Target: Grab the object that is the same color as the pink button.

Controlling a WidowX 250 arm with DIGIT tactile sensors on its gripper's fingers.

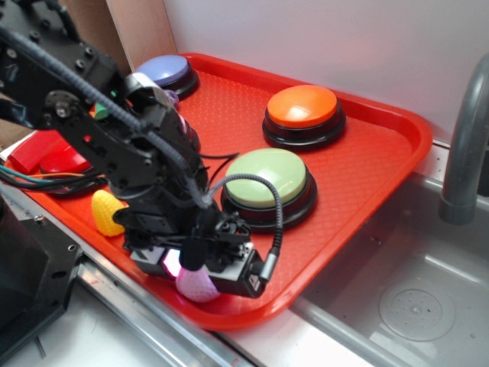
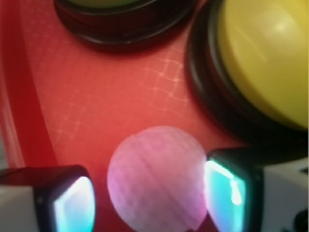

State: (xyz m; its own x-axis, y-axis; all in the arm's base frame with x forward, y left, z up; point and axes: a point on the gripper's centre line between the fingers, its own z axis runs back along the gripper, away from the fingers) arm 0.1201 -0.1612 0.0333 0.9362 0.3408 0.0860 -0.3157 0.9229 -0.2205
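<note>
Gripper [image 2: 147, 203] spread around pink dimpled ball [image 2: 157, 179] on red tray [image 2: 96, 96], right pad touching, left pad apart; no legible writing visible anywhere.

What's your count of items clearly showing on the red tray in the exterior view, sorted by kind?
Dome push buttons: 4 (blue dome button, orange dome button, green dome button, red dome button)
Dimpled balls: 2 (yellow dimpled ball, pink dimpled ball)
Total: 6
The black robot arm hides part of the red plastic tray, so more may be there.
</note>
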